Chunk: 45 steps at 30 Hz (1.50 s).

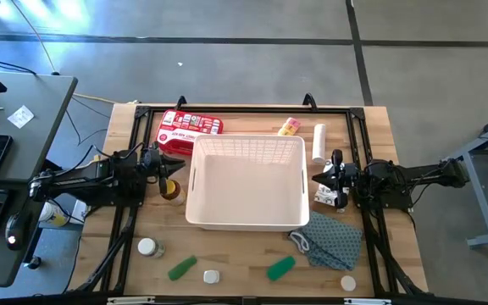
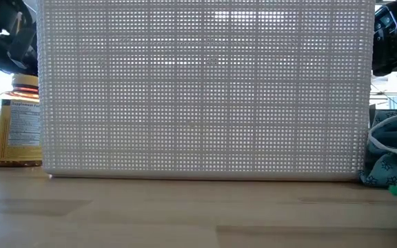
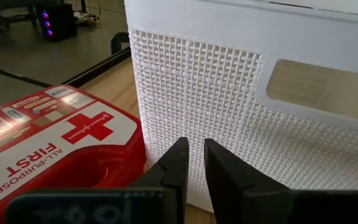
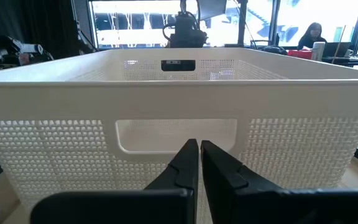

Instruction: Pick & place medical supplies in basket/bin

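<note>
the white basket point(image 1: 246, 182) is sitting mid-table and looking empty, so the picking is seemingly only beginning. the left gripper point(image 1: 153, 159) is hovering just beside the basket's left wall, its fingers point(image 3: 178, 163) nearly pressed together with a slim gap and pinching nothing; the red first-aid case point(image 1: 190, 129) is lying flat right next to it, touching or almost touching the basket's far left corner. the right gripper point(image 1: 332, 176) is waiting at the opposite wall, fingers pressed together and holding nothing. for a clean pick the left fingers would probably need spreading wide before dropping over the case's edge (a flat, glossy, hard shell is likely offering little purchase). the basket is rigid lattice plastic with a smooth rounded rim and handle cut-outs. an amber bottle point(image 1: 171, 190) is standing by the left wall, two soft-looking green rolls point(image 1: 182, 268) point(image 1: 280, 268) are lying along the near edge, and a crumpled bluish cloth point(image 1: 329, 238) is slumping at the near right corner
</note>
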Motion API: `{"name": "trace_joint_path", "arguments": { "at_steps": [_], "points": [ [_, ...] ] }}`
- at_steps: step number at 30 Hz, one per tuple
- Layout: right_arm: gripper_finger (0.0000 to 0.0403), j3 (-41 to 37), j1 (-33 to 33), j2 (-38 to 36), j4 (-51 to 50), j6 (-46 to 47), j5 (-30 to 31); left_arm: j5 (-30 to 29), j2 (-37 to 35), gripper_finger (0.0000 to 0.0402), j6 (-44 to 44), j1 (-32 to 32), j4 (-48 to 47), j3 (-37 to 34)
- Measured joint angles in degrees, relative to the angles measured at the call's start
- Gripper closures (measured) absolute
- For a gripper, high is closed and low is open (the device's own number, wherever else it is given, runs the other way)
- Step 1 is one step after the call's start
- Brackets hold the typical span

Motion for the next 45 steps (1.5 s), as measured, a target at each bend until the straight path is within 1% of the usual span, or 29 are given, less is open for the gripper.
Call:
{"name": "trace_joint_path", "arguments": {
  "at_steps": [14, 17, 20, 23, 26, 33, 34, 36, 37, 38, 41, 43, 45],
  "points": [
    [0.0391, -0.02, 0.0, 0.02, -0.06, -0.43, 0.09, 0.0, 0.0, 0.0314, -0.01, 0.0, 0.0, 0.02],
    [0.0391, 0.0, -0.02, 0.02, -0.94, -7.03, 3.47, 0.0, 0.01, 0.0314, -0.01, 0.0, 0.0, 0.02],
    [0.0391, -0.02, -0.02, 0.02, -0.84, -11.03, 5.49, 0.0, 0.01, 0.0314, -0.01, 0.0, 0.0, 0.01],
    [0.0391, -0.01, -0.02, 0.02, -0.83, -17.67, 8.02, 0.0, 0.01, 0.0314, 0.0, 0.0, 0.0, 0.02],
    [0.0391, -0.01, -0.02, 0.02, -0.9, -20.81, 9.8, 0.0, 0.0, 0.0314, -0.01, 0.0, 0.0, 0.02],
    [0.0391, -0.01, -0.02, 0.02, 0.64, -19.83, 9.36, 0.0, 0.01, 0.0314, -0.01, 0.0, 0.04, 0.02],
    [0.0391, -0.01, -0.02, 0.02, 1.71, -16.7, 8.6, 0.0, 0.01, 0.0314, -0.01, 0.0, 0.04, 0.02],
    [0.0391, -0.02, -0.02, 0.02, 3.84, -6.61, 7.02, -0.25, -0.01, 0.0314, -0.31, 0.0, 0.49, 0.0],
    [0.0391, -0.01, -0.04, 0.1, 4.95, -3.14, 6.97, -0.66, 0.03, 0.0314, -2.51, 0.01, 1.19, 0.02],
    [0.0391, 0.0, -0.1, 0.35, 6.36, -1.37, 7.98, -1.05, 0.1, 0.0314, -6.66, 0.0, 2.15, 0.01],
    [0.0391, 0.17, -0.21, 0.42, 12.0, 4.49, 12.63, 0.58, 0.08, 0.0314, -23.68, 0.0, 7.77, 0.02],
    [0.0391, 0.94, -0.24, 0.43, 15.87, 11.78, 16.57, 1.78, 0.05, 0.0314, -33.32, 0.0, 12.47, 0.04],
    [0.0391, 1.5, -0.48, 0.57, 21.84, 14.46, 21.91, 1.81, 0.08, 0.0314, -40.57, 0.0, 17.75, 0.04]
  ]
}}
